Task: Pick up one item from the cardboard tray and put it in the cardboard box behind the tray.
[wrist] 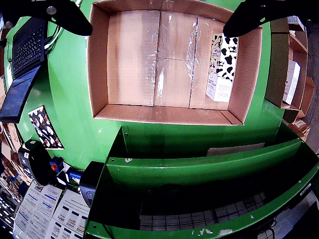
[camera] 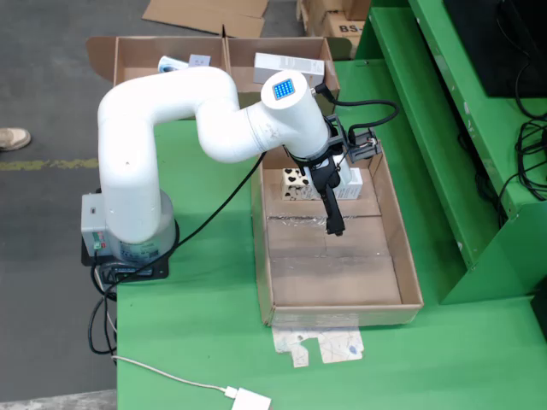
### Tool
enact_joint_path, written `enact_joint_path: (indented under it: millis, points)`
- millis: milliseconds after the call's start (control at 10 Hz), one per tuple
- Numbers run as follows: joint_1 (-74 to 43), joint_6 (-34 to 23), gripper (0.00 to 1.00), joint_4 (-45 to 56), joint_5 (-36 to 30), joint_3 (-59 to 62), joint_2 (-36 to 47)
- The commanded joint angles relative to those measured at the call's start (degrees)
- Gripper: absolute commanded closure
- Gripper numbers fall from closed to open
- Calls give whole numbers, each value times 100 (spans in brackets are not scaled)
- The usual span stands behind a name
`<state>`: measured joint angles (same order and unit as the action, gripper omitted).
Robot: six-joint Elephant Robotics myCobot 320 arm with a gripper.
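Green work table (camera: 205,333), green metal shelving (camera: 479,128) along its right side in the fixed view, grey concrete floor (camera: 43,77) with a worn yellow line (camera: 47,164), flattened cardboard (camera: 205,15) on the floor, laptop (wrist: 22,64), printed sheets (wrist: 55,211), even indoor light

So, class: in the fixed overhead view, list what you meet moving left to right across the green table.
White robot arm base → cow-patterned black-and-white carton → black gripper → brown cardboard tray's right wall → green metal shelf.

Likely a warehouse: concrete floor (camera: 43,77), green metal workbench (camera: 197,325), stacked cartons (camera: 338,17).
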<state>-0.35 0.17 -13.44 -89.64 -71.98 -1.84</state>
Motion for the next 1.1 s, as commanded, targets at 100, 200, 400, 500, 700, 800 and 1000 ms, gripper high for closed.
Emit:
enact_joint_path:
  millis: [100, 200, 400, 500, 700, 800, 1000]
  points:
    - [0, -9, 0, -71, -9, 150, 97]
    - [0, -9, 0, -71, -9, 150, 97]
    - [0, -9, 0, -71, -9, 150, 97]
    - [0, -9, 0, -71, -9, 150, 97]
    - [43, 55, 0, -143, 25, -39, 256]
    - [43, 55, 0, -143, 25, -39, 256]
    - [137, 196, 0, -91, 62, 35, 282]
